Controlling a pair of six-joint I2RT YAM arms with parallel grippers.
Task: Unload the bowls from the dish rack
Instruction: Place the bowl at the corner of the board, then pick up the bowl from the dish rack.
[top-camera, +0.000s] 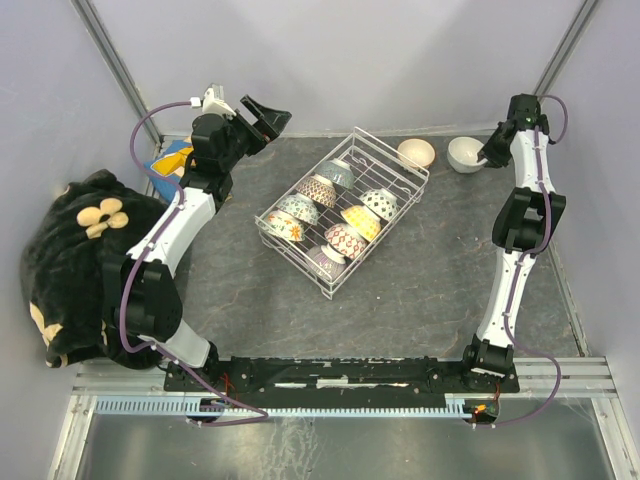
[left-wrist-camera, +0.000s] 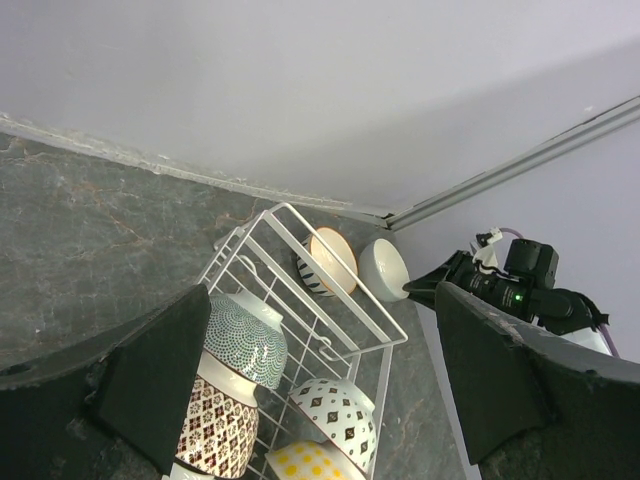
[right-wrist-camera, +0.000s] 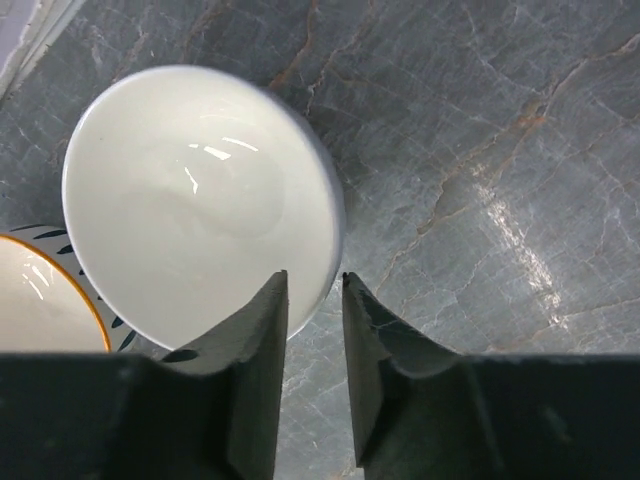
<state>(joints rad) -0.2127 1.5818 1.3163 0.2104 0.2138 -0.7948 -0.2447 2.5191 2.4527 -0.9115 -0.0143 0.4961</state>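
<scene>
Bare table (top-camera: 400, 320) lies open at the rack's (top-camera: 392, 219) five o'clock. A cream bowl (top-camera: 416, 152) and a white bowl (top-camera: 466, 153) crowd two o'clock, and a black bundle (top-camera: 70, 260) blocks nine o'clock.

Bowl (right-wrist-camera: 200, 200): glossy, smooth glazed ceramic. Rack (top-camera: 392, 152): white coated wire. Worktop (right-wrist-camera: 480, 150): grey veined stone look, faint sheen. Right tool (right-wrist-camera: 314, 280): matt black plastic. Cloth (top-camera: 70, 260): black, fuzzy.

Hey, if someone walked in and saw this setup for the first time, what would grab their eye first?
Probably the white wire-grid dish rack sitting diagonally mid-table, packed with colourful patterned ceramic bowls. Then, far right, two bowls already out: a plain white round bowl with the right arm's fingers astride its rim, beside an orange-rimmed bowl. A black plush heap with cream flowers sits at the left edge.
</scene>
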